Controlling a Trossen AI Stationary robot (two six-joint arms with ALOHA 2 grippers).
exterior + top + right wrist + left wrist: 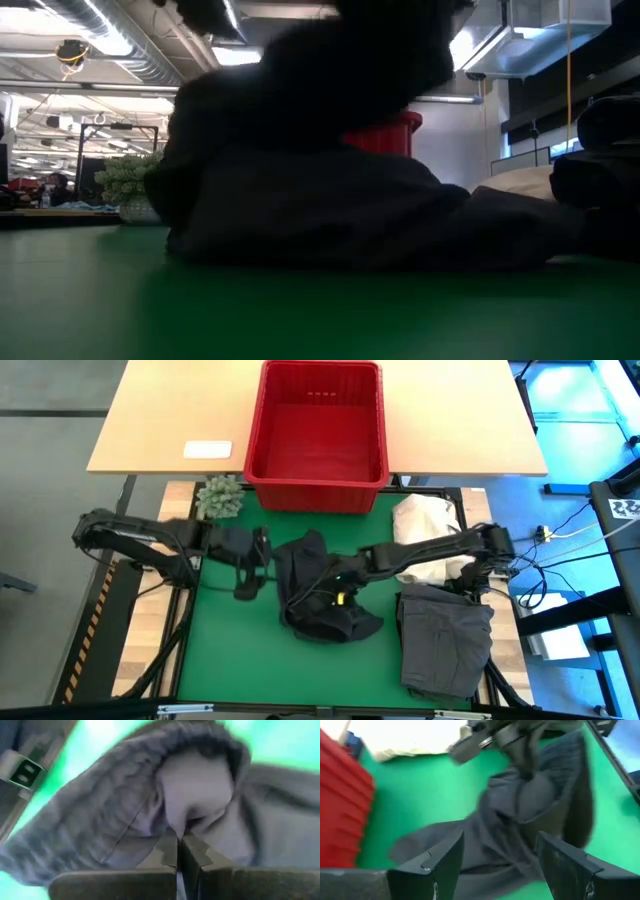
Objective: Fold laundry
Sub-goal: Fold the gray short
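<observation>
On the left of the green worktop (210,660), the left hand (250,572) hovers with its fingers spread wide and nothing between them, just beside the left edge of a crumpled black cloth garment (325,600). In the left wrist view this garment (530,815) fills the space ahead of the two dark fingers (442,865). The garment lies in the middle of the worktop, bunched so that no clear long axis shows; its front part spreads toward the near edge. From the low view it blocks almost everything behind it, with only a corner of the red plastic basket (390,135) peeking over. The right hand (335,582) is clamped shut on a fold of the garment (195,790), part of it buried in cloth. Farther right, a folded dark grey cloth garment (445,638) lies with its long axis running front to back, partly hiding under the right arm, near a cream-white cloth heap (425,525).
</observation>
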